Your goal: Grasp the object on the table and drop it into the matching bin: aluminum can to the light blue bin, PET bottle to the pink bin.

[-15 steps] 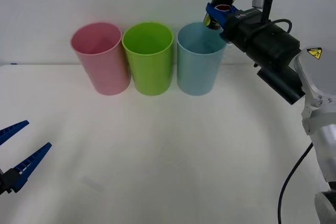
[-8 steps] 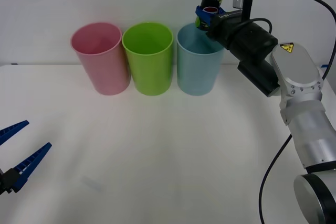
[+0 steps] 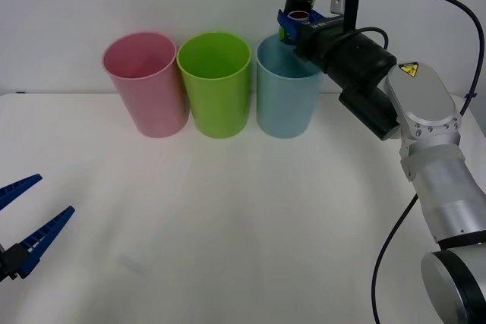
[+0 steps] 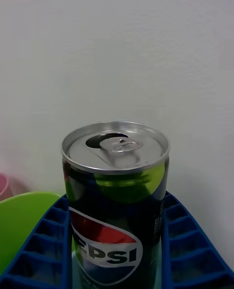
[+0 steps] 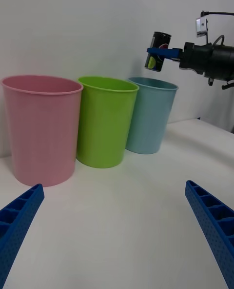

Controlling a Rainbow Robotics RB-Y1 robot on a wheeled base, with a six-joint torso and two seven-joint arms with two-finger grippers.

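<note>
1. Can's whereabouts first, since that's the main thing: it's up in the air, not on the table (image 3: 228, 218), which is a wide plain white top taking up most of the front view.

2. Right arm (image 3: 425, 134) comes in from the right side, black forearm, a grey and silver segment below it with a yellow warning sticker, and a black cable looping off it. It reaches toward the back of the table.

3. Three bins stand in a row at the back, touching or nearly so: pink bin (image 3: 146, 81) on the left, green bin (image 3: 215, 81) in the middle, blue bin (image 3: 285, 85) on the right. All upright, all open-topped.

4. Left claw (image 3: 26, 221) sits low at the near left corner of the table, blue ribbed fingers spread wide apart with nothing between them. From its wrist view the two fingers (image 5: 19, 220) sit at the corners and the bins line up ahead.

5. Right claw (image 3: 295, 22) is clamped on the can, one blue finger on each side of it. It hangs over the far right rim of the blue bin.

6. Can (image 3: 298, 5) is small and dark with a silver top, roughly upright with a slight tilt, sitting above the blue bin's rim. In the right wrist view the can (image 4: 115, 206) shows a Pepsi logo in red, white and blue, and the tab opening is already punched.
</note>
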